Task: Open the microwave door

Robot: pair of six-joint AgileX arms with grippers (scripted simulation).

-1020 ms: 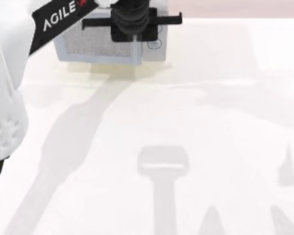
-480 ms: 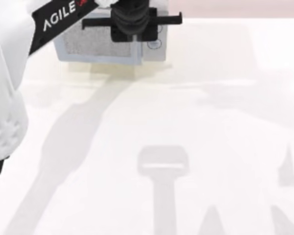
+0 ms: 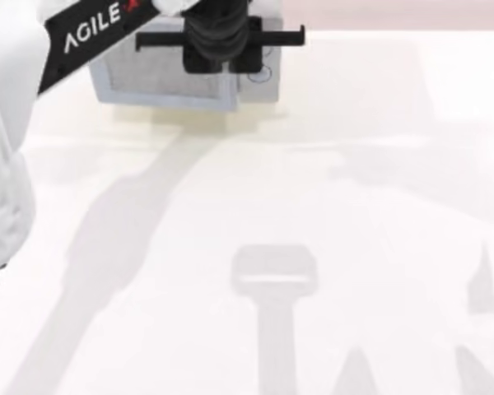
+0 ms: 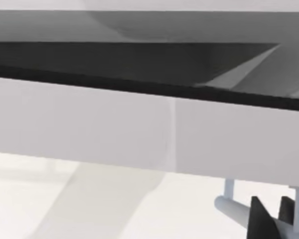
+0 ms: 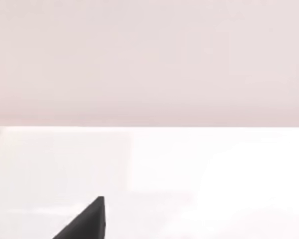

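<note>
Look to about eleven o'clock on the white table in your top view: the small light-grey boxy microwave sits there at the far edge. Its flat light-grey door with the speckled mesh window faces you, and the door's right edge stands slightly proud of the narrow control panel, where one round silver knob shows.

Your left arm reaches in from nine o'clock, its black band lettered AGILE crossing the microwave's upper left corner. The left tool sits right over the door's right-hand part, next to the knob panel. From above, the wrist hides its fingers, so you cannot tell whether it is open or closed.

In your left wrist view the door's pale bottom edge fills the middle, with a dark gap above it, and dark fingertips show beside a pale rounded bar in the corner.

Your right arm is outside the top view; its wrist view shows only one dark fingertip over the bare table, so its state is unclear too.
</note>
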